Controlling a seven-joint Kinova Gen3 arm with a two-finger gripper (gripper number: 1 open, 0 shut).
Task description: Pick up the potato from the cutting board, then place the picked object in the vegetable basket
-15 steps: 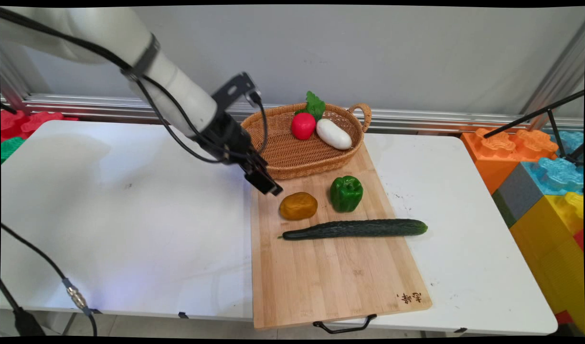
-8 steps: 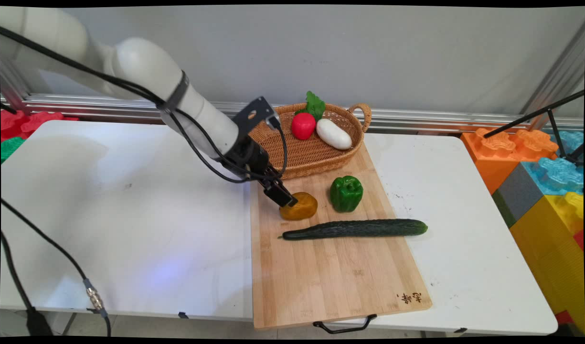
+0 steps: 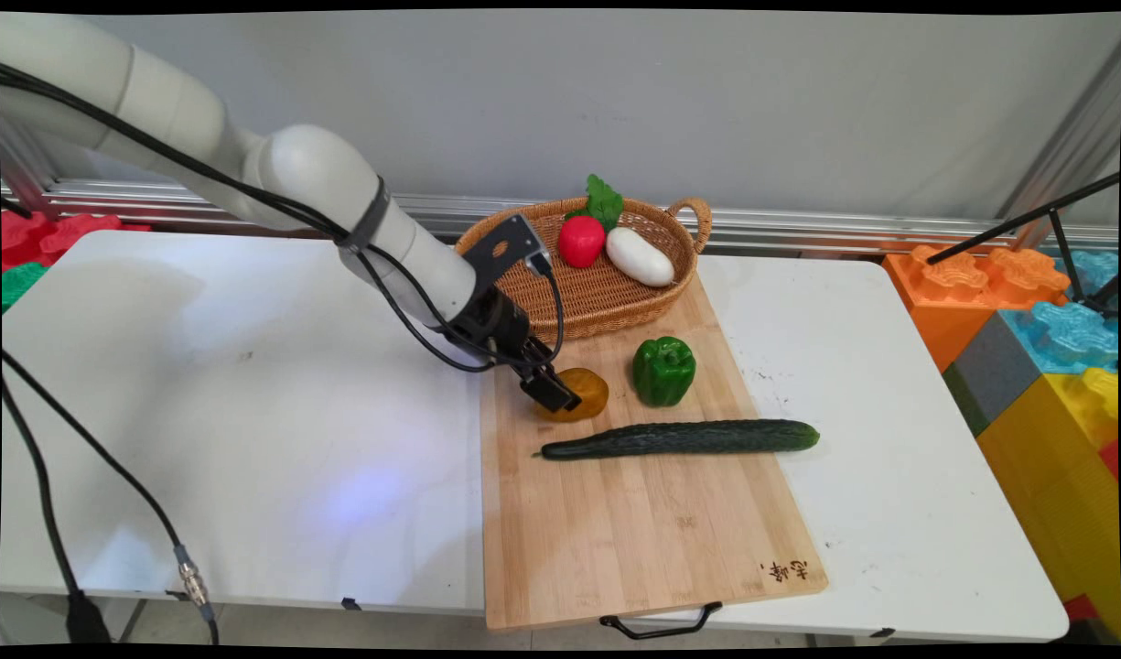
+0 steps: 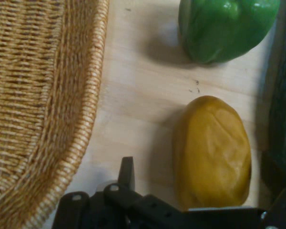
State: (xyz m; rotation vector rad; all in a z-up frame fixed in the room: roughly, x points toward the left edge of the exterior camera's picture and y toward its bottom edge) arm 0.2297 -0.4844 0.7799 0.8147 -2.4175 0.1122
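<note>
White table (image 3: 249, 439); grey wall behind. Wooden cutting board (image 3: 633, 531). Gripper (image 3: 560, 395), fingers spread wide, straddling the yellow potato (image 4: 212, 150) on the board. Wicker basket (image 3: 560, 293): red radish (image 3: 581, 241), white eggplant (image 3: 640, 256). Green pepper (image 3: 663, 370), cucumber (image 3: 679, 437). Coloured blocks (image 3: 1036, 348) far right.

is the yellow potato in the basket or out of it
Out. The yellow potato lies on the cutting board, beside the basket, by the gripper.

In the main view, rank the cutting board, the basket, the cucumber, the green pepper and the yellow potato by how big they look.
1. Cutting board
2. Basket
3. Cucumber
4. Green pepper
5. Yellow potato, though the fingers partly hide it, so its spot below the pepper is unsure.
</note>
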